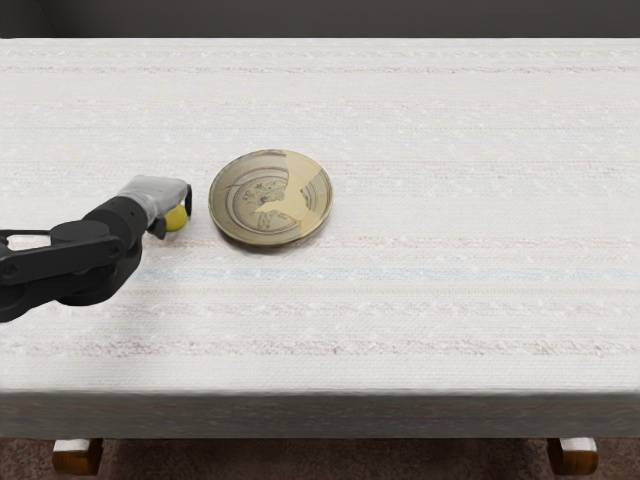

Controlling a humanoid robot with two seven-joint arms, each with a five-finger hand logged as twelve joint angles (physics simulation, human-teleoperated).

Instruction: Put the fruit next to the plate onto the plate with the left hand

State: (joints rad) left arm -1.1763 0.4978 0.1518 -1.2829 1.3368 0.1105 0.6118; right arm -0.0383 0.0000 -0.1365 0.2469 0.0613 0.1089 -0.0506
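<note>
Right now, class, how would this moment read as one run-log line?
left robot hand: at fruit, grip unclear | fruit: left of plate, apart, not on it | right arm: out of view

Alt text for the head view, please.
The robot's left hand partly covers a small yellow fruit just left of a round olive-gold patterned plate on a white table. The fruit is not yet on the plate.

A big table with a rough white top (450,300) filled nearly the whole view. Faint lines ran across it from side to side. Two short brown wooden table feet (75,456) peeked out underneath, above a dull brown floor (320,462). Behind the table stood a dark grey wall (320,18).
</note>
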